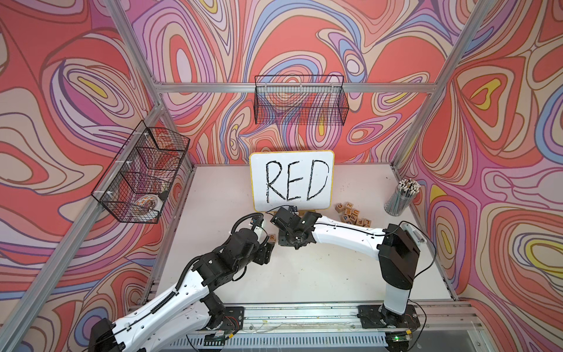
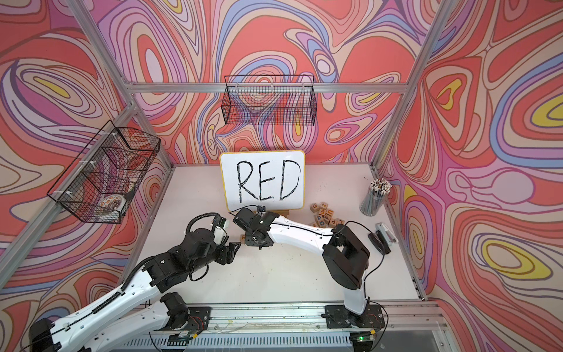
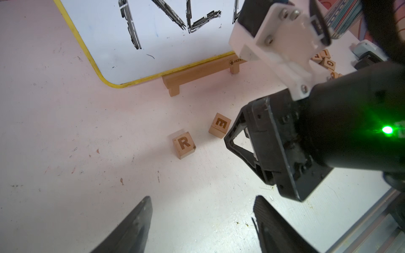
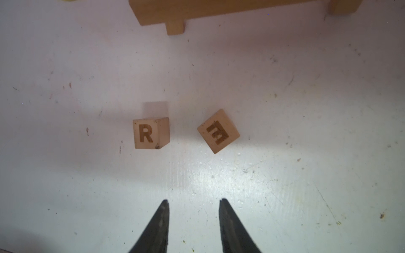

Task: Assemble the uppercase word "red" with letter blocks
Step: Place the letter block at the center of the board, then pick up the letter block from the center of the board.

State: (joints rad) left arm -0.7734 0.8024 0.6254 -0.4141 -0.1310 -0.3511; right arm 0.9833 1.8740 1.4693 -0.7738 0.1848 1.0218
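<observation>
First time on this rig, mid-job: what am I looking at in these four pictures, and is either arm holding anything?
Two white-and-black robot arms stand at a white table, each ending in a two-fingered gripper. Both top views look down from one camera head above. The remaining two pictures come from cameras on the arms' wrists. Propped at the back is a whiteboard with RED handwritten on it. In front of it lie two wooden letter blocks: the R block sits straight, and the E block lies beside it, apart and turned askew. No D stands with them. A pile of spare letter blocks and a cup of pencils sit on the robot's right. The left gripper and right gripper are both open and hold nothing.
</observation>
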